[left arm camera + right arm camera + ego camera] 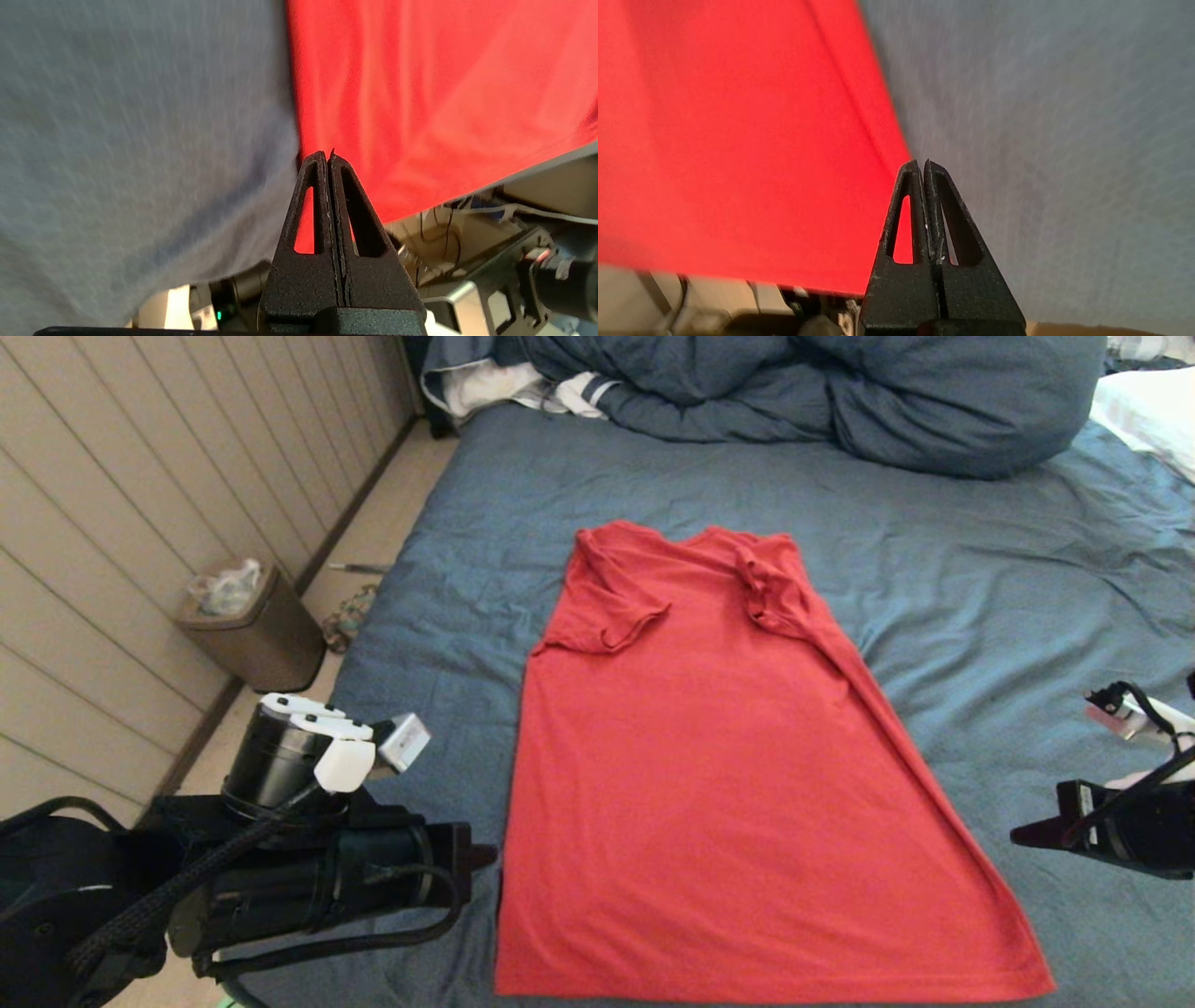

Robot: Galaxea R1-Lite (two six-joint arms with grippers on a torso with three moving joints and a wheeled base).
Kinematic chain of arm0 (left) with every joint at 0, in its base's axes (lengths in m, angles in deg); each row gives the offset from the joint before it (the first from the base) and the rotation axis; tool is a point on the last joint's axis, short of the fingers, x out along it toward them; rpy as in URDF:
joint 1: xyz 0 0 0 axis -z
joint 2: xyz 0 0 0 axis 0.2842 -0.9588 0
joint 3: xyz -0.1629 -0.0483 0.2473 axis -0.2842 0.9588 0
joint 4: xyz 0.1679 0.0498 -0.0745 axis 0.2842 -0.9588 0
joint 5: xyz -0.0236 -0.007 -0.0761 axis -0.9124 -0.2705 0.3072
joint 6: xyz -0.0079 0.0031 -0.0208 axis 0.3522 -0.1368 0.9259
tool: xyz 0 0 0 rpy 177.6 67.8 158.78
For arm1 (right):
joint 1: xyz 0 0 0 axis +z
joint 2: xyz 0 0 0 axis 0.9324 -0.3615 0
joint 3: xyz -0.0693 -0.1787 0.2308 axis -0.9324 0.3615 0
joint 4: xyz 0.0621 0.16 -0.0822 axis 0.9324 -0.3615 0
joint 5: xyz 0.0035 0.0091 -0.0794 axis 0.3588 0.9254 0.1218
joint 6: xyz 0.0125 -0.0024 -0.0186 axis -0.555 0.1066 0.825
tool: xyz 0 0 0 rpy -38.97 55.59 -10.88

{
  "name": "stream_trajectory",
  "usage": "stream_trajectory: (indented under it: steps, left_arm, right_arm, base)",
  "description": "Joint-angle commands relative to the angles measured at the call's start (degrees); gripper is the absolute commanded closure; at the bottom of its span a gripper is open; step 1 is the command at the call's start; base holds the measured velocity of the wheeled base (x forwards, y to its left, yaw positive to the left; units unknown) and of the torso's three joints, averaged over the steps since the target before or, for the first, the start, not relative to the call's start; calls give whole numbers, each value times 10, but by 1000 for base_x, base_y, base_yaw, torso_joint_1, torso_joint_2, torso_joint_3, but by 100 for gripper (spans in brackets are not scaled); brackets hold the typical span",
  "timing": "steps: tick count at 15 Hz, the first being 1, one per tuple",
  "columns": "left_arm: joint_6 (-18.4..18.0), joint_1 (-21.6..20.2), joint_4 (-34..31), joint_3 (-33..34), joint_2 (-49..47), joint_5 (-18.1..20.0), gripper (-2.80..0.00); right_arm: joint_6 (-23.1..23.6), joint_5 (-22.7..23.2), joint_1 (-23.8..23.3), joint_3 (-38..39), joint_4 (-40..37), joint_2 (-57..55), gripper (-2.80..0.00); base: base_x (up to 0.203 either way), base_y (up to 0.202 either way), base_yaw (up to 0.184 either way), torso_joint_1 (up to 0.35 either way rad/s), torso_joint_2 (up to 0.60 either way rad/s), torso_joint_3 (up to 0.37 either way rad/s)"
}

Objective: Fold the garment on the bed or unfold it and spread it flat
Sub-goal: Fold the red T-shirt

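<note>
**Black fingers pressed together over the shirt's edge**

The left gripper [328, 156] has two black pointed fingers [308, 219], squeezed together with nothing between them. Their tips sit over the side edge of the red cloth T-shirt [420, 102], beside the wrinkly grey-blue bed sheet [140, 140].

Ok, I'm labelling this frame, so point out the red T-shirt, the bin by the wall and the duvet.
red T-shirt [709, 775]: head view, middle of the plain body panel.
bin [266, 639]: head view, its brown side wall.
duvet [887, 401]: head view, the bunched dark-blue bulk.

Both arms are chunky matte black with loose black cables looped around them. The left arm [280, 859] has white plastic caps up top. Fingers [322, 210] are black triangles with cut-out windows.
</note>
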Motion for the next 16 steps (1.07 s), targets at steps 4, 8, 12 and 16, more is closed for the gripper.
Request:
stream_trajectory:
  steps: [4, 8, 12, 16]
  left_arm:
    - [4, 7, 18, -9, -49, -2, 0]
    - [4, 7, 77, -7, -62, -9, 0]
    - [5, 7, 80, 22, -75, -6, 0]
    - [5, 6, 98, 21, -85, -6, 0]
  right_arm:
    - [15, 30, -10, 11, 1, -20, -280]
    - [23, 49, -8, 19, 1, -17, -280]
    - [61, 49, -11, 55, 1, -20, -280]
    - [62, 60, -7, 83, 1, -19, -280]
  base:
    - [0, 0, 0, 0, 0, 0]
    - [0, 0, 0, 0, 0, 0]
    - [0, 0, 0, 0, 0, 0]
    - [0, 0, 0, 0, 0, 0]
